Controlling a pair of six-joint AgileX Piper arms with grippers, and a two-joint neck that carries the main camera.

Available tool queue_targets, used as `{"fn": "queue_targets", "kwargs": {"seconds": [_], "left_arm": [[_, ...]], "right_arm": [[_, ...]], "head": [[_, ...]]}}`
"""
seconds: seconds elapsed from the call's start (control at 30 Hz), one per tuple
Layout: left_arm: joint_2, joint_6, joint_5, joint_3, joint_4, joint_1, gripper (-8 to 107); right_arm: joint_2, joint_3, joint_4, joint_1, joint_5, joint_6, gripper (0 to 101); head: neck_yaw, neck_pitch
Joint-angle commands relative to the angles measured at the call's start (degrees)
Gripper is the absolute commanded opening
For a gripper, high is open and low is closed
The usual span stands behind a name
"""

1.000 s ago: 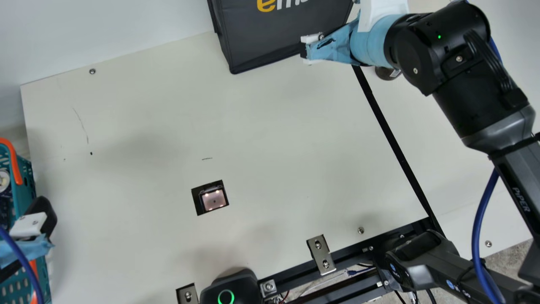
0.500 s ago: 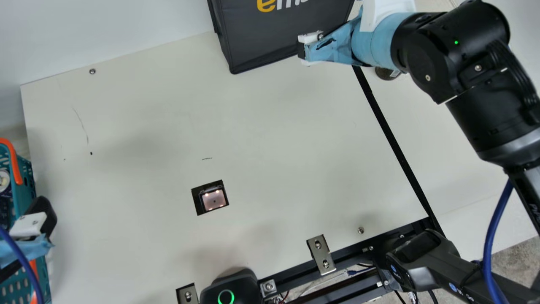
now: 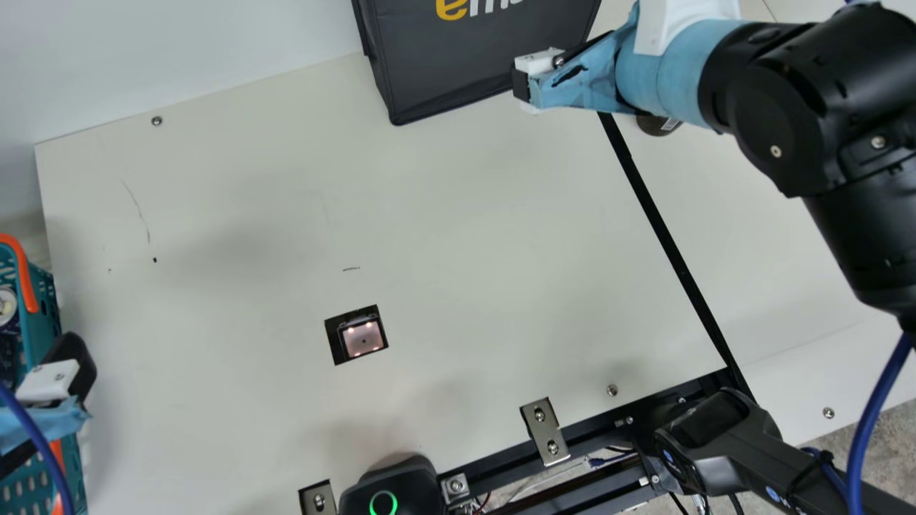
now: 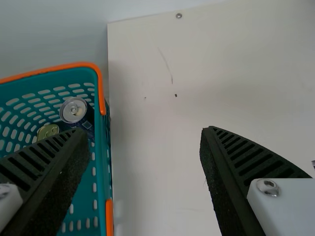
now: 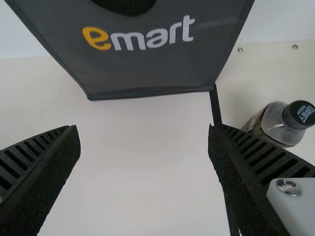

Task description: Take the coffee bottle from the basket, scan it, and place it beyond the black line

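In the main view my right gripper [image 3: 528, 80] is over the table in front of the dark bag; the right wrist view has this gripper [image 5: 145, 142] open and empty. The black-capped coffee bottle [image 5: 280, 123] stands past the black line [image 5: 215, 105]; in the main view the bottle [image 3: 657, 125] is mostly under my right arm, on the far side of the line [image 3: 669, 236]. At the left edge my left gripper [image 3: 54, 379] is over the teal basket [image 3: 39, 307]. The left wrist view has that gripper [image 4: 142, 142] open beside the basket [image 4: 101, 162], where cans [image 4: 74, 110] lie.
A dark grey bag [image 3: 458, 71] stands at the table's back edge. A scanner window [image 3: 361, 337] is set in the table. Metal brackets [image 3: 545, 431] and a black device with a green ring [image 3: 386, 490] line the front edge.
My right arm has shifted to the right in the main view, its gripper only slightly. The left gripper, the bottle and the basket have stayed put.
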Motion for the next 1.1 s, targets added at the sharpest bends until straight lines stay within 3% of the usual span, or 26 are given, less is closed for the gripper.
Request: {"fn": "queue_targets", "kwargs": {"seconds": [0.0,0.37,0.77,1.07], "left_arm": [[-0.5,-2.3,2.9,-2.7,0.9,-0.6,90],[-3.2,-11.1,13.9,-12.7,5.9,-4.4,90],[-6.2,-20.8,25.9,-23.6,11.3,-8.6,90],[-6.3,-21.2,26.3,-24.0,11.5,-8.8,90]], "right_arm": [[-2.6,1.3,0.6,-1.0,1.0,-1.6,91],[-13.6,6.2,4.1,-5.7,4.5,-8.8,91],[-25.6,11.7,7.9,-10.8,8.3,-16.5,91],[-26.7,12.1,8.3,-11.1,9.1,-17.1,91]], "head": [[4.6,-1.6],[19.3,-1.6],[19.3,-1.6],[19.3,-1.6]]}}
